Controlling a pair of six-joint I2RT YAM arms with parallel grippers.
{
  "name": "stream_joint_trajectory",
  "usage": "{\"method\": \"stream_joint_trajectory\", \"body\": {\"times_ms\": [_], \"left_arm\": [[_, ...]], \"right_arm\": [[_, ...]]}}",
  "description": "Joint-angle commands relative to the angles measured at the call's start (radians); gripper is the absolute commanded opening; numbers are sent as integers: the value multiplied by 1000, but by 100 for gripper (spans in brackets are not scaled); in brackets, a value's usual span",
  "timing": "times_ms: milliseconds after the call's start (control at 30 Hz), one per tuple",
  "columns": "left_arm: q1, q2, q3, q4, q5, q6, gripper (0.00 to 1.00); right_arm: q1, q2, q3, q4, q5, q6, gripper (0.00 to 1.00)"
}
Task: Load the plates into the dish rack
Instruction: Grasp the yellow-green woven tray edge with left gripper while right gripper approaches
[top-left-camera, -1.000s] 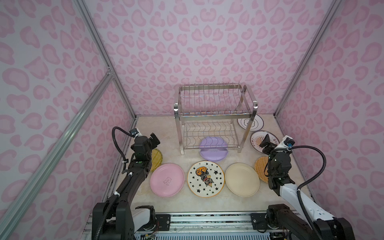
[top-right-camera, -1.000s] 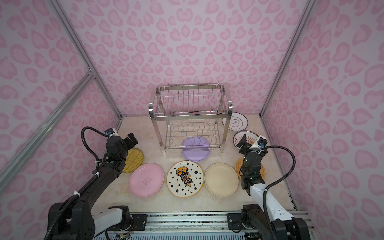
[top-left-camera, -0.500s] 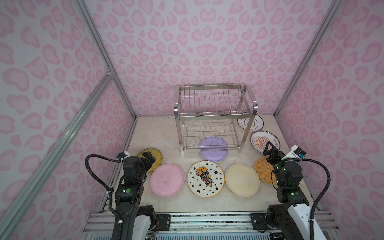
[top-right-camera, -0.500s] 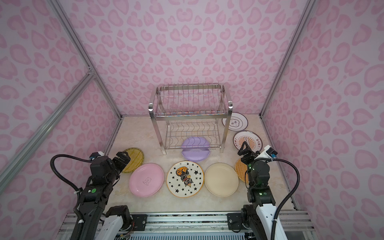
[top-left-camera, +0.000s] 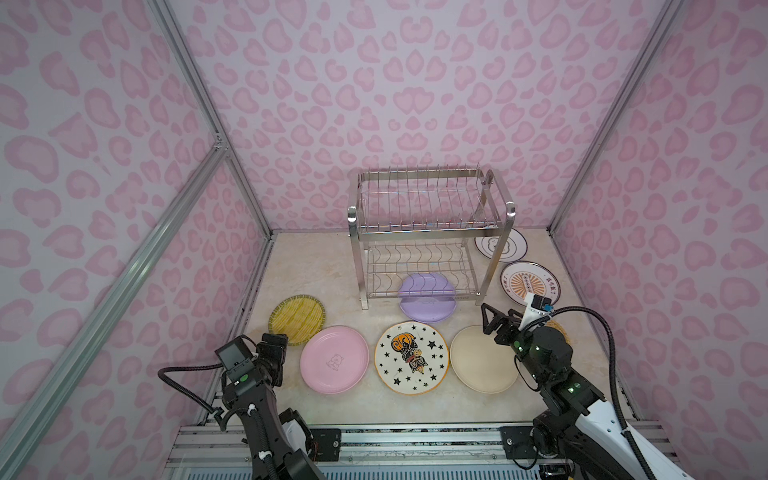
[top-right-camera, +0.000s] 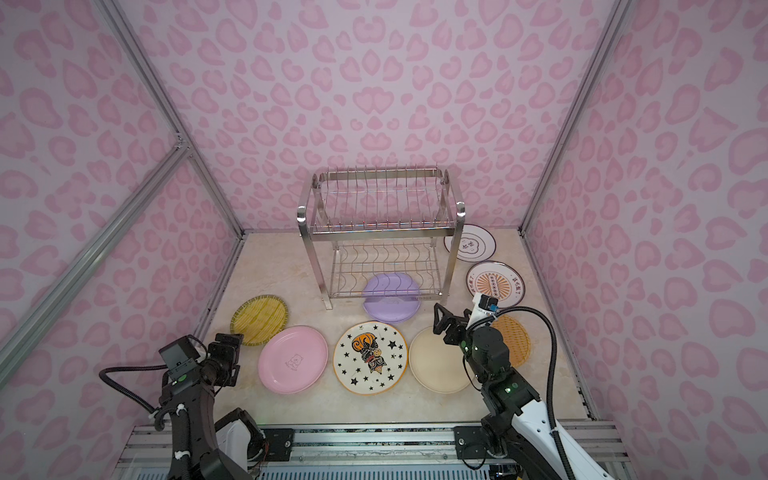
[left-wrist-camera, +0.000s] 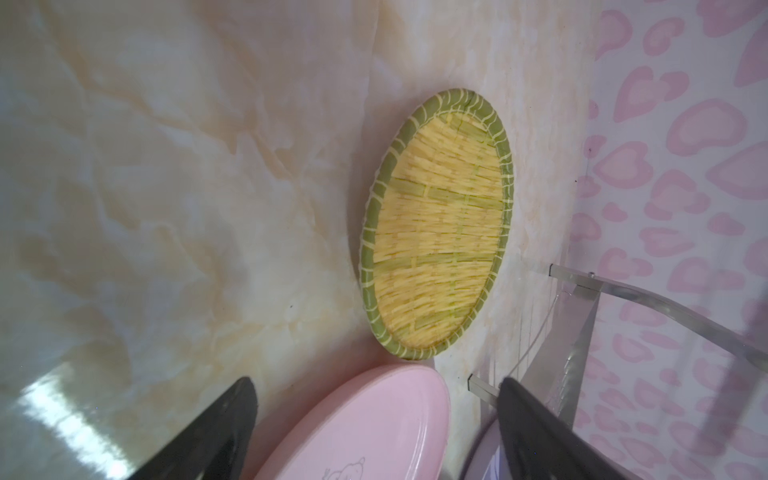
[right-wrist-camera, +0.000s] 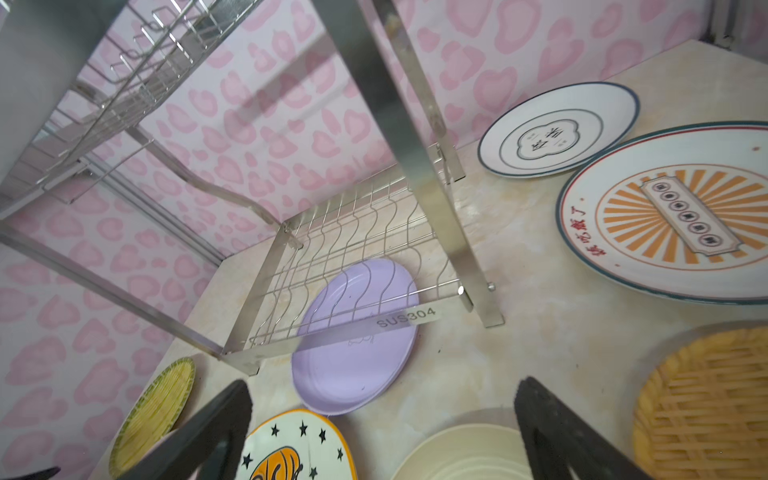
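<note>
1. Eight plates are lying flat on the surface (top-left-camera: 316, 266). None is standing yet in the dish rack (top-left-camera: 428, 232), which is sitting empty at the centre of both top views.
2. Along the lower row, left to right, are lying the pink plate (top-left-camera: 334, 359), the star-patterned plate (top-left-camera: 411, 357) and the cream plate (top-left-camera: 478, 359). The green-rimmed wicker plate (top-left-camera: 297, 318) is sitting at the left, and the orange wicker plate (top-right-camera: 513, 340) at the right is being partly hidden by the arm.
3. The lilac plate (top-left-camera: 428, 297) is lying partly under the rack's lower tier (its far half is showing through the wavy wires). The sunburst plate (top-left-camera: 530, 282) and the cloud-motif plate (top-left-camera: 505, 247) are resting right of the rack.
4. The left pincer (top-left-camera: 275, 341) is hanging at lower left, jaws spread and empty, just beside the pink plate's rim. The right pincer (top-left-camera: 496, 319) is hovering wide open and empty near the cream plate's upper edge.
5. As I am judging it, three things are threatening:
   - Flat rims on a smooth surface are offering little purchase, so a plate could be pushed along instead of lifted.
   - Raising the lilac plate straight up would be knocking it against the rack's front rail.
   - A tilted plate missing its slot could be nudging the light rack.
</note>
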Motion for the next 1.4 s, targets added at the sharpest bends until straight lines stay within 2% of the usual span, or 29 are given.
{"method": "stream_joint_trajectory", "body": {"times_ms": [0,167,367,667,833,967,1133,1367], "left_arm": [[21,52,-15,116,104,19,90],[23,108,-41,211,127,10,86],[24,196,-72,310,161,-1,84],[28,317,-111,484,164,-42,77],[32,479,-142,702,186,-105,71],[32,573,-156,801,194,-129,65],[32,615,-167,846,197,-129,59],[38,659,-176,890,196,-139,44]], "right_arm": [[61,55,20,69,11,-47,100],[164,110,44,94,18,-102,100],[186,206,66,146,-103,-109,100],[188,229,48,185,-116,-98,100],[188,227,45,186,-111,-98,100],[188,218,41,189,-104,-96,100],[188,210,35,194,-106,-88,100],[188,202,27,204,-105,-78,99]]}}
